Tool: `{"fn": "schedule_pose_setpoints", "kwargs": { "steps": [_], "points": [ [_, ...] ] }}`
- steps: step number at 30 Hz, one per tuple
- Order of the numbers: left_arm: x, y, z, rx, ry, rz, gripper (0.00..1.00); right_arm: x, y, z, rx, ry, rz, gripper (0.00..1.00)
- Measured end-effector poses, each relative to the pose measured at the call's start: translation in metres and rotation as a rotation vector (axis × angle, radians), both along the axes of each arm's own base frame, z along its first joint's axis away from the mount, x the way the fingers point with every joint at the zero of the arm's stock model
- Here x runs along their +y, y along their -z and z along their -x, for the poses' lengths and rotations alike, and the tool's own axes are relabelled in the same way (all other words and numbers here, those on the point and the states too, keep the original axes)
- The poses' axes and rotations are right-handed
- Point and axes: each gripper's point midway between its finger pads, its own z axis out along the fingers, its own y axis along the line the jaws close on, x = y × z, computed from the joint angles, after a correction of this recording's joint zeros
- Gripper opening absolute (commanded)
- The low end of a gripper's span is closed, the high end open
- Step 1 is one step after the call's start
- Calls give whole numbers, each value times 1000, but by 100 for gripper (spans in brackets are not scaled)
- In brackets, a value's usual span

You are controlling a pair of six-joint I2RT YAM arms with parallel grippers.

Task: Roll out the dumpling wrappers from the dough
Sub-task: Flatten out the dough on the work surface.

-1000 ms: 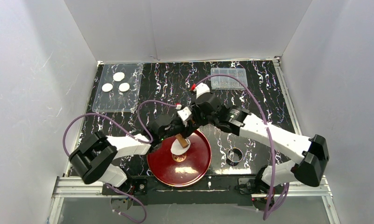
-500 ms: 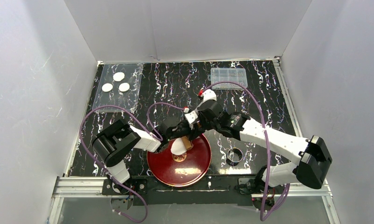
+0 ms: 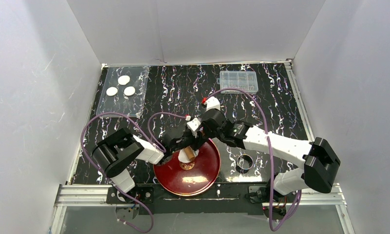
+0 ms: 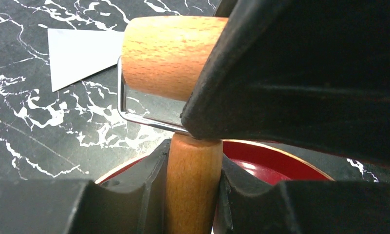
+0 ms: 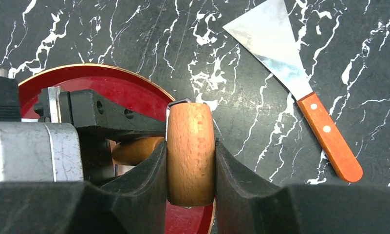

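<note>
1. At the 6 o'clock edge of the marbled black table (image 3: 280, 107), a red plate (image 3: 205, 171) sits between the two arm bases.
2. The dough (image 3: 182, 157) lies on the plate, toward its 12 o'clock rim. It is largely covered by the tool and both pincers, so its outline cannot be judged.
3. The wooden roller (image 5: 190, 151) is over the plate. Its drum is joined to its handle (image 4: 193, 187) by a metal bracket (image 4: 134, 114).
4. The left gripper (image 4: 193, 195) is clamped on the handle, with a finger pressed against each side.
5. The right gripper (image 5: 190, 163) is clamped across the drum, fingers tight on both faces. It meets the left one over the plate's 12 o'clock side.
6. Three dumpling wrappers (image 3: 123, 79) lie apart from one another on a clear tray (image 3: 134, 105) at the table's 10 o'clock corner, well away from the plate.
7. A clear plastic box (image 3: 238, 81) stands at 1 o'clock.
8. A metal ring cutter (image 3: 245, 161) rests on the table at the plate's 3 o'clock, near but not touching it.
9. A scraper (image 5: 285, 63) with a wooden grip lies flat on the table beyond the plate.
</note>
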Motion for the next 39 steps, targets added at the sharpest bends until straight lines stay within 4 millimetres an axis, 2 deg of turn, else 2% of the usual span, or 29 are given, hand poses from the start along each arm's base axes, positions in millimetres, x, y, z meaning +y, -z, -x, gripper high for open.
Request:
{"fn": "schedule_pose_setpoints", "kwargs": {
  "steps": [4,11,16,21,25,27,31,36,39],
  "points": [
    [9,2,4,1,-24,-9,0,8,4,5,7,-22,-2,1],
    [38,9,17,31,-87,-42,0,33,8,16,42,-96,-31,1],
    [41,4,18,37,-102,-25,0,38,1,17,55,-119,-5,1],
    [32,-18,17,3,-46,9,0,31,-20,18,46,-129,25,1],
    [7,-44,11,-91,55,32,0,9,-46,16,-20,-105,32,1],
    [-6,-51,8,-121,98,43,0,-2,-52,15,-50,-83,35,1],
    [-21,-39,13,-116,157,29,0,-20,-40,18,-47,-25,39,1],
    [-24,-12,22,-70,207,-10,0,-27,-12,24,6,41,8,1],
    [-24,-7,24,-61,217,-20,0,-28,-5,26,16,58,-11,1]
  ]
}}
